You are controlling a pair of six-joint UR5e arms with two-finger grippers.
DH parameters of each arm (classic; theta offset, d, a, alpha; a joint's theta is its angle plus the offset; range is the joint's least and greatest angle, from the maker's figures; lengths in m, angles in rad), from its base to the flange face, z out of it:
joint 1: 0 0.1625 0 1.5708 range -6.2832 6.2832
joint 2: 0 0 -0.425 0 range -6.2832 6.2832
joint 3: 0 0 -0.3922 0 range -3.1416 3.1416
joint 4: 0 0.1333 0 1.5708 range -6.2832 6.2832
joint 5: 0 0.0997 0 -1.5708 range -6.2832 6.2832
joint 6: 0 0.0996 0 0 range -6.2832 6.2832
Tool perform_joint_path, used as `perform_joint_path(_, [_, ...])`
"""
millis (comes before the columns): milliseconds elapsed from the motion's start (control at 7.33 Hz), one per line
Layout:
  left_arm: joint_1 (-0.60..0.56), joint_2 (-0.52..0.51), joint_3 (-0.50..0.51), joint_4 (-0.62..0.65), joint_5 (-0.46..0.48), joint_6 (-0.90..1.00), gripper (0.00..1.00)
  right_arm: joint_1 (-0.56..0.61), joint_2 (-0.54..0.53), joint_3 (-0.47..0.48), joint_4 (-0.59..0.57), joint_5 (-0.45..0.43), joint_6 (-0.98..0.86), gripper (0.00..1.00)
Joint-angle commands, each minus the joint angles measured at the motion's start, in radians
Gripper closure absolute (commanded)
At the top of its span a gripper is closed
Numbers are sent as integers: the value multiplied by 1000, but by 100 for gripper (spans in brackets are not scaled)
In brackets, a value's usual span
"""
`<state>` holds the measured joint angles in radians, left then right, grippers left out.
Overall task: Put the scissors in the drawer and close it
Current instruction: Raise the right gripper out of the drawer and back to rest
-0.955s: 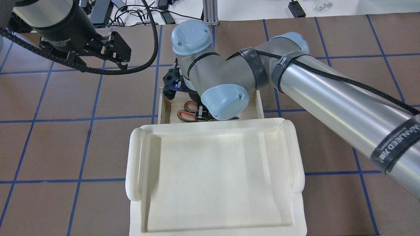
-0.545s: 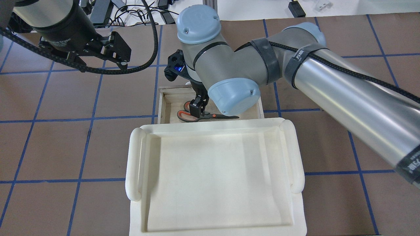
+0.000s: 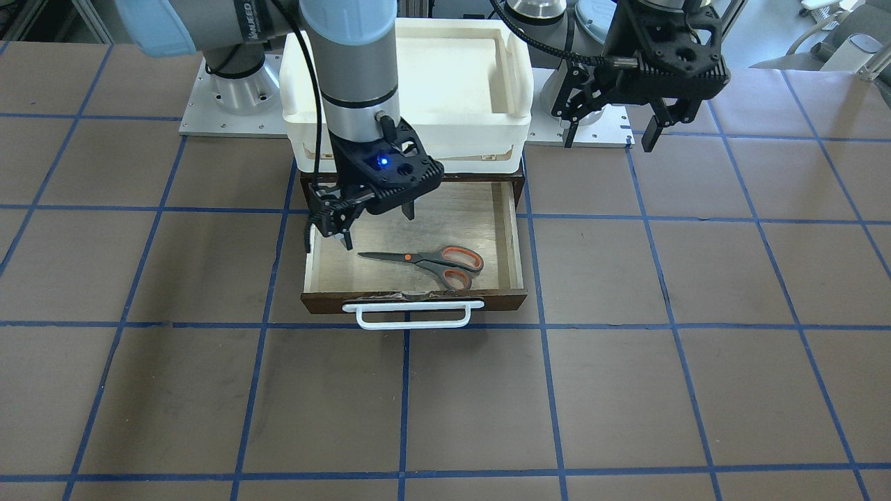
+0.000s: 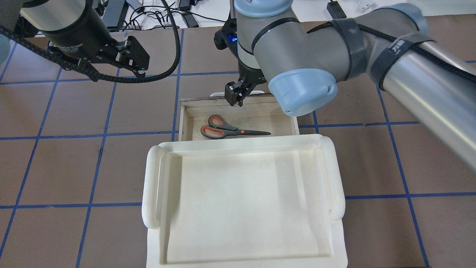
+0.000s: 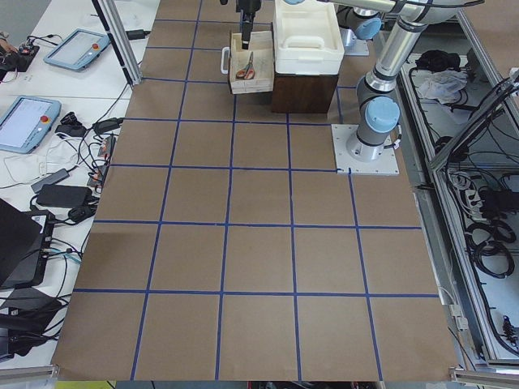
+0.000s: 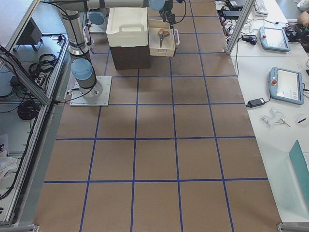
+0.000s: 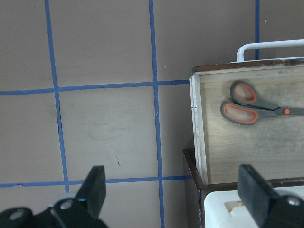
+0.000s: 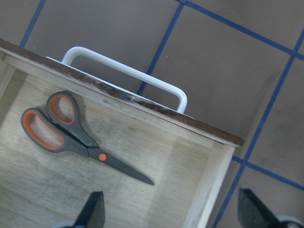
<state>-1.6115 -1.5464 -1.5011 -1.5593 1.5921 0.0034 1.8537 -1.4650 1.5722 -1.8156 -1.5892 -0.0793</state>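
1. The scissors (image 4: pixel 230 130) lie flat on the floor of the drawer (image 3: pixel 516 229); their handles point to the robot's left and their blades to its right, and nothing touches them; they lie where they lay half a second ago.
2. The drawer stands pulled out from under the white tray (image 4: pixel 152 186); its white handle (image 3: pixel 411 321) faces away from the robot.
3. A second ago the right gripper (image 3: pixel 376 226) was low in the drawer, right at the scissors' handles; now we see it lifted clear and shifted toward the drawer's front wall.
4. Its fingers are spread wide and carry nothing; in the right wrist view the scissors lie below the two fingertips and off to the left, well apart from them.
5. The left gripper (image 3: pixel 610 136) hangs over the table (image 3: pixel 626 383) on the robot's left, beside the tray; its fingers are wide apart and empty, and it has not moved.
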Motion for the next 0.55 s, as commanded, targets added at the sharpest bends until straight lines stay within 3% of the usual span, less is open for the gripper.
perform_joint_path(0, [-11, -100, -1, 74, -12, -16, 0, -211, -70, 6, 105, 12, 59, 0])
perform_joint_path(273, [-132, -209, -7, 294, 3, -28, 0, -301, -70, 23, 128, 15, 49, 0])
perform_joint_path(409, [-174, -266, -4, 350, 3, -184, 0, -306, -78, 22, 131, 15, 49, 0])
